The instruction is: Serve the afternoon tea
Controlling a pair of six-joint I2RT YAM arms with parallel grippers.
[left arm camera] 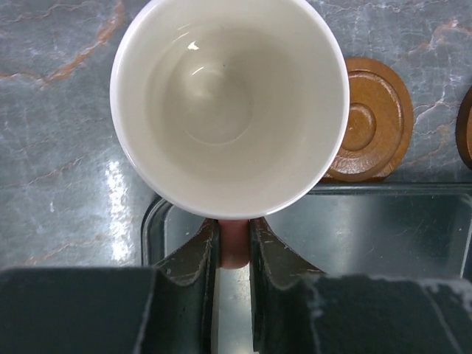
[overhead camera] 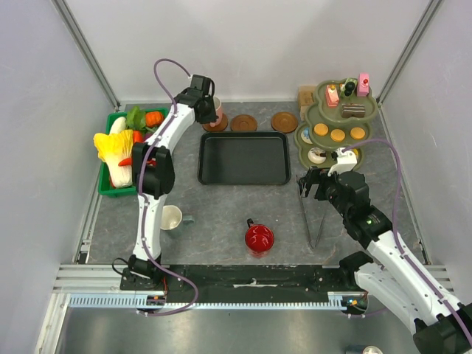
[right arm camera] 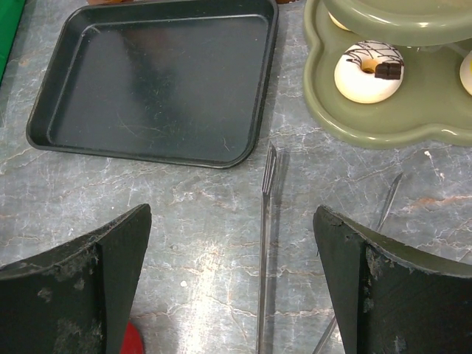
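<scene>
Clearly my left pincer (left arm camera: 234, 237) is clamped together on the handle (left arm camera: 234, 254) of the pink mug (left arm camera: 228, 103), which sits at the far side of the table just behind the black tray (left arm camera: 369, 228) and beside a brown coaster (left arm camera: 372, 122). It looks stiff, glossy and light, so I judge it could swivel in such a narrow pinch. It stands upright, mouth skyward, with its handle pointing back toward my wrist. My right pincer (right arm camera: 232, 280) gapes wide above the metal tongs (right arm camera: 264, 243), holding nothing.
</scene>
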